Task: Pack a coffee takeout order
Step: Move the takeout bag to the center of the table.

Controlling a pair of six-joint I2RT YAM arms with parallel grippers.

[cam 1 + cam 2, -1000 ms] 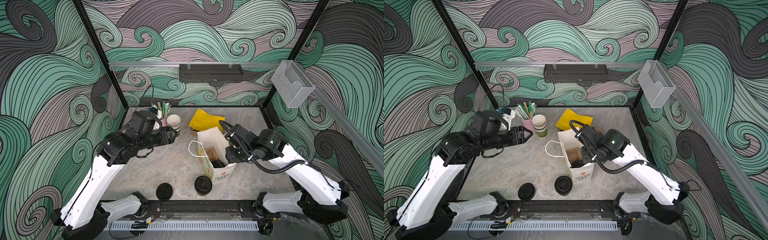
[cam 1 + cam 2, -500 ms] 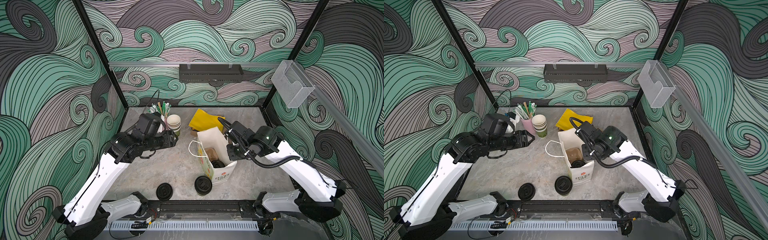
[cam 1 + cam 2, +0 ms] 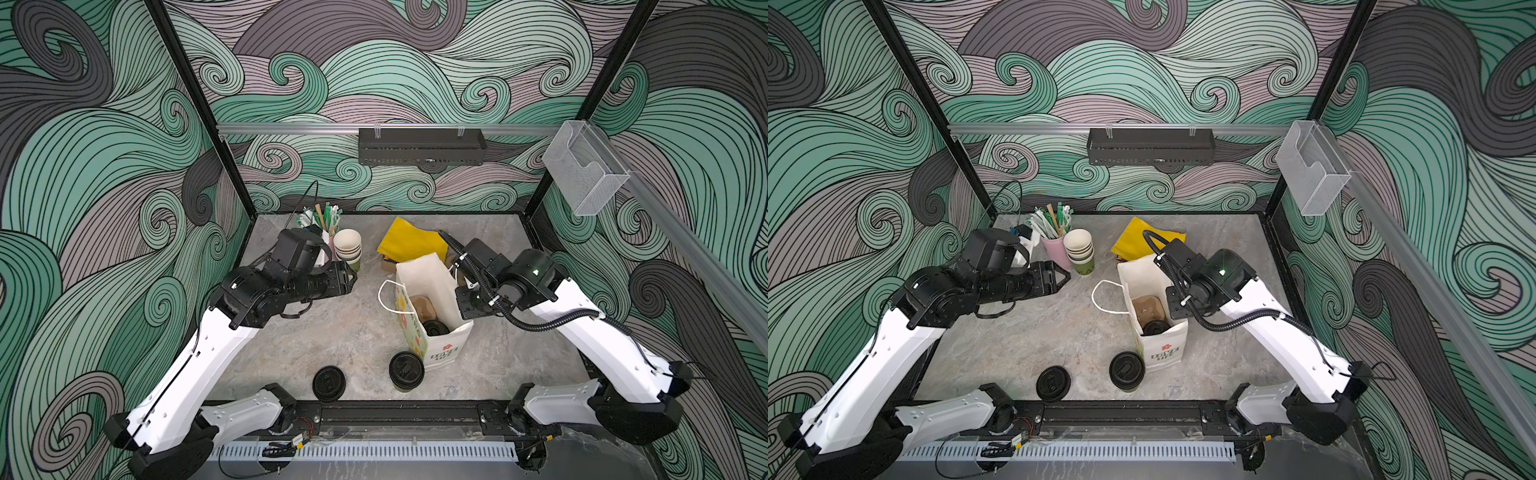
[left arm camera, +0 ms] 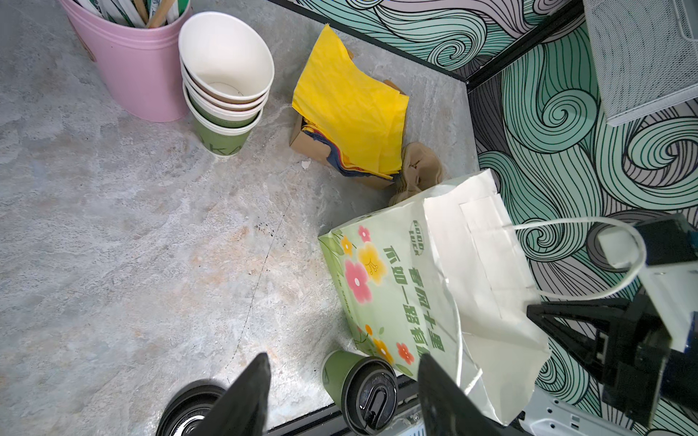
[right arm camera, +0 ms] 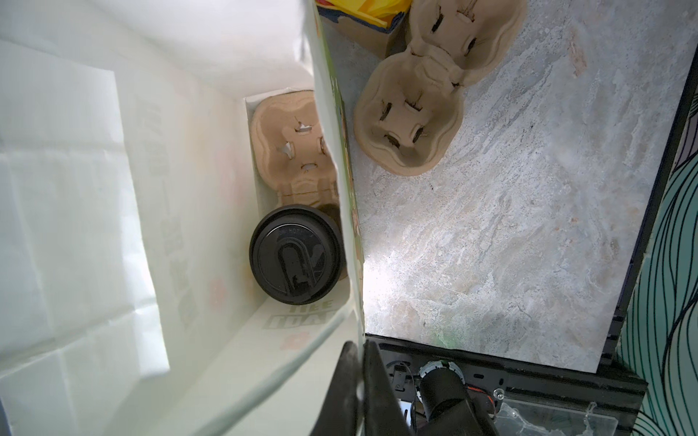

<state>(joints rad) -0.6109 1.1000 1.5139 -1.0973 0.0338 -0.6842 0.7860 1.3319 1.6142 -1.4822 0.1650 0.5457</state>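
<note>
Since a second ago the left arm has barely shifted, while the right one has closed its jaws at the bag. The left gripper [image 3: 347, 278] hangs open and empty over the bare table [image 3: 316, 332], just in front of the nested stack of cups [image 3: 348, 248] near the back-left corner.

Toward the front edge lies a loose lid [image 3: 328, 382]. Right of it stands the lidded cup [image 3: 406, 370], close against the paper bag [image 3: 428, 276]; whether they touch I cannot tell. That cup is probably light. Its paper wall will dent under a hard squeeze and the black lid is slick and may pop off, so the hold belongs around the green body below the lid's rim, on the sides clear of the bag.

Yellow napkins [image 3: 409, 241], thin and limp, lie toward the back edge.

Inside the bag a packed cup [image 5: 296, 254], lid on, sits in a pulp carrier [image 5: 291, 147] whose other socket is free. The bag is thin and floppy and its mouth narrow.

The right gripper [image 5: 359, 362] is pinched shut on the bag's rim, apparently keeping the mouth open. Open room is the bare middle of the table; the front edge lies close in front of the lidded cup.
</note>
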